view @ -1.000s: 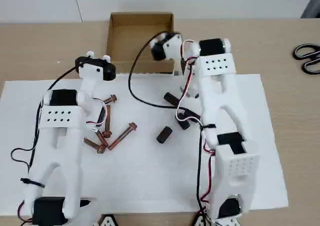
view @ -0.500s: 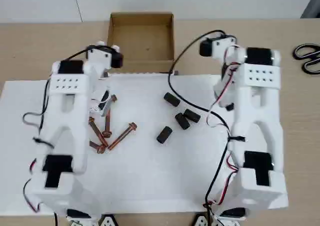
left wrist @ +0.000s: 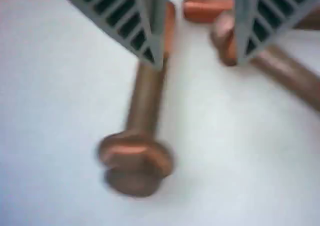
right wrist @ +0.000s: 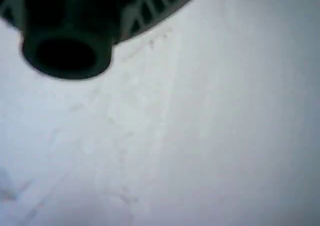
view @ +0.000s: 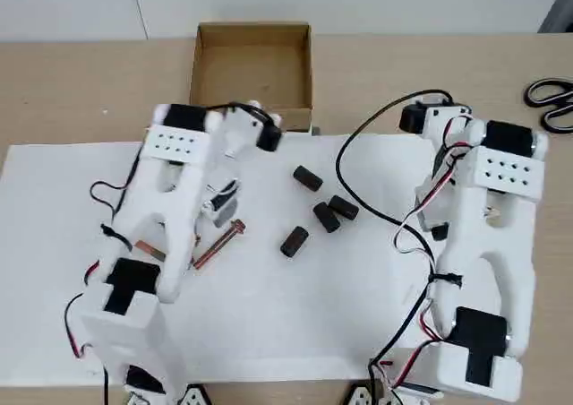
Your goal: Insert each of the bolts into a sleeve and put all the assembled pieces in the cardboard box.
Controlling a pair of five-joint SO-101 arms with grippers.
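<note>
the left gripper [left wrist: 200, 38] stands low over the white paper sheet [view: 295, 333], near that sheet's left side, its two ribbed fingers [left wrist: 135, 21] spread wide apart and gripping nothing. a copper bolt [left wrist: 142, 131] lies flat on the sheet with its shaft running right beside one fingertip and its flanged head pointing away from the jaws. other bolts [left wrist: 280, 71] lie between and beyond the fingers. the right gripper [right wrist: 75, 6] is close to the sheet's right edge, closed on a black sleeve [right wrist: 65, 53] whose hollow end faces the wrist camera, held clear above the paper. four loose sleeves [view: 307, 177] lie near the middle of the sheet, two of them just beside each other. the cardboard box [view: 195, 64] sits open on the tabletop [view: 72, 82], touching the sheet's far edge. scissors [view: 551, 100] rest at the tabletop's right edge
</note>
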